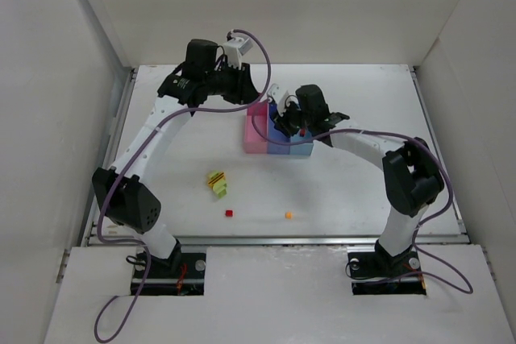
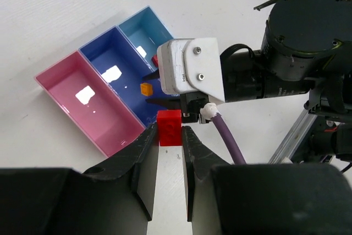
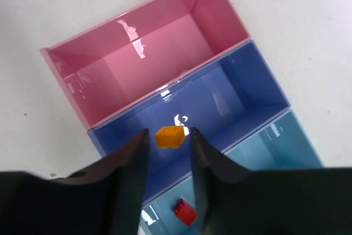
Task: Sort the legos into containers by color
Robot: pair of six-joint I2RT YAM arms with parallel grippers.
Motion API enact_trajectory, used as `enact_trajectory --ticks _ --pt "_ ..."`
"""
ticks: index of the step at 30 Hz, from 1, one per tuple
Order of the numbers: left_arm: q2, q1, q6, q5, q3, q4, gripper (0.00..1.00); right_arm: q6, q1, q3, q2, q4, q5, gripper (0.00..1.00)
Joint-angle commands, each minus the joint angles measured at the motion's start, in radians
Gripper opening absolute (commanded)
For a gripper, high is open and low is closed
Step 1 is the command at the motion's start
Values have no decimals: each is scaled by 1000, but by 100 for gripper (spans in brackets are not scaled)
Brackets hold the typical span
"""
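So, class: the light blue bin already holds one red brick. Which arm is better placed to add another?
Left. The left gripper is shut on a red brick close to the tray. The right gripper hangs over the blue-violet bin with only an orange brick between its parted fingers.

The white table [image 1: 347, 191] carries a tray [image 1: 251, 138] of three joined bins, pink, blue and light blue. The tray stands flat directly beneath the right gripper [image 3: 169, 136] and just ahead of the left gripper [image 2: 170, 130]. Three loose pieces lie well back from both grippers, toward the arm bases. A yellow-green clump [image 1: 216, 183] with dark stripes is on the left gripper's side, with a red lego [image 1: 229, 213] just behind it. An orange lego [image 1: 289, 215] lies behind the right gripper.
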Motion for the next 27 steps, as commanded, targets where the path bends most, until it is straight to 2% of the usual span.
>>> enact_trajectory --ticks 1,2,3,4,10,18,23,25,27 --pt "-48 3 14 -1 -5 15 0 4 -5 61 -4 16 19 43" --pt "-48 3 14 -1 -5 15 0 4 -5 61 -4 16 19 45" --pt "-38 3 14 -1 -5 15 0 4 -5 61 -4 16 19 65" --pt "-38 3 14 -1 -5 15 0 4 -5 61 -4 16 19 100" --pt "-29 3 14 9 -5 15 0 4 -23 61 -22 16 29 100" --pt "3 3 32 9 55 15 0 61 -84 61 -151 16 110 100" --pt "73 3 53 -30 112 15 0 154 -185 18 -226 51 272 100" --pt "107 -43 98 -106 142 15 0 258 -219 -20 -288 125 375 100" --pt "168 -111 147 -155 176 15 0 282 -242 -97 -338 198 478 100"
